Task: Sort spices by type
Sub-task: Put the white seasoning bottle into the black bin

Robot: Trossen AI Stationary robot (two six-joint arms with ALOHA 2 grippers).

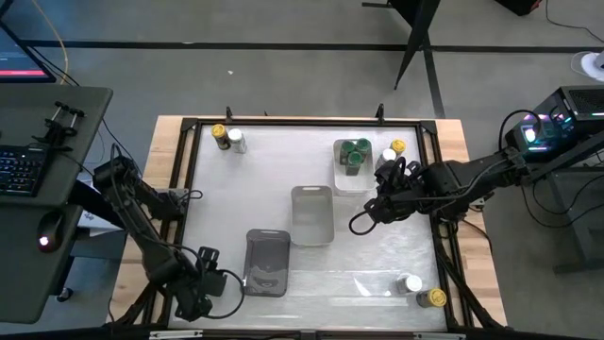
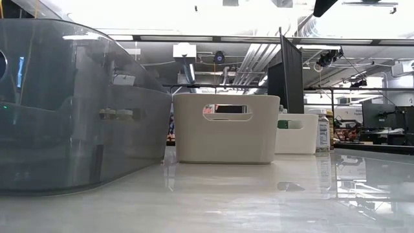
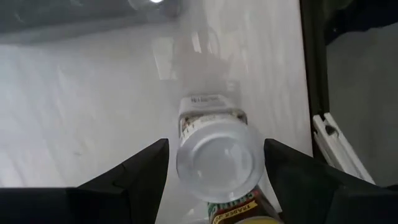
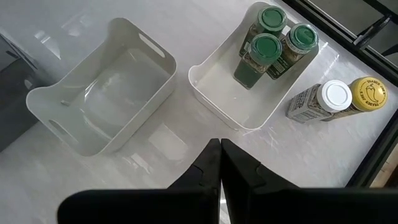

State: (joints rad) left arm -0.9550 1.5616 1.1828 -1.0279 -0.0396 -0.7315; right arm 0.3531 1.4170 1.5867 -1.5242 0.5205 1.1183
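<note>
The right hand (image 4: 220, 163) hangs above the bare desk (image 1: 377, 255) just in front of the white tray (image 4: 239, 93), with its 2 fingers pressed together and nothing between them. In the high view this hand (image 1: 381, 189) sits to the right of the middle tray (image 1: 311, 215), between that tray and the desk's right edge.

The left hand (image 3: 214, 165) is at the near left corner of the desk, fingers spread apart. A white-lidded jar (image 3: 219, 158) stands between the 2 fingers without visible contact on either side. A yellow-labelled jar (image 3: 239, 211) shows just beside it at the frame edge.

Jar positions:
- 3 green-lidded jars (image 4: 272, 38) stand upright together in the far end of the white tray.
- 1 white-lidded jar (image 4: 323, 99) and 1 yellow-lidded jar (image 4: 367, 93) stand side by side on the desk just outside that tray, near the right rail.
- 1 yellow-lidded jar (image 1: 219, 132) and 1 white-lidded jar (image 1: 236, 141) stand at the far left corner.
- 1 white-lidded jar (image 1: 410, 283) and 1 yellow-lidded jar (image 1: 435, 297) stand at the near right corner.

The middle tray holds no jars. The grey tray (image 1: 267, 262) lies near the front edge, left of centre. In the low view the grey tray (image 2: 71, 110) fills the left side.
</note>
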